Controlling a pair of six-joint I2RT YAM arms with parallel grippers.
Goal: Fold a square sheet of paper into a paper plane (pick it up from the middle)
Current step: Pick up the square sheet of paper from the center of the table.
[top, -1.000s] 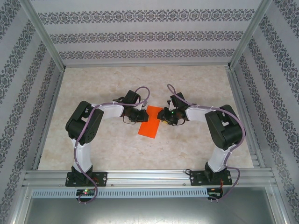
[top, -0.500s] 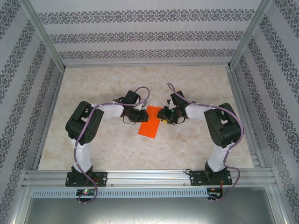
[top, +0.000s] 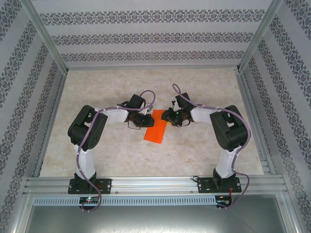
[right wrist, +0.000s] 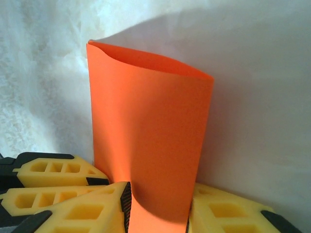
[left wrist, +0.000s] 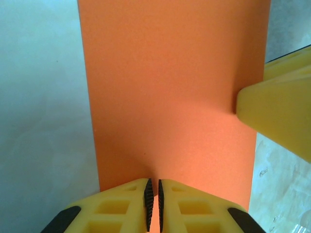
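Ctr frame: curled square sheet of paper (top: 155, 128) under left gripper (left wrist: 153, 187) & between open fingers of right gripper (right wrist: 159, 193).

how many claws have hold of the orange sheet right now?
0. Left claw presses on top of the orange sheet; right claw's open fingers are around the curled opposite side, mid-table.

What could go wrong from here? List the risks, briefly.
1. The paper is bowed, not creased, in the right pincer; the fold may set crooked.
2. The left pincer only presses on the paper from above; a pull could slip it free.
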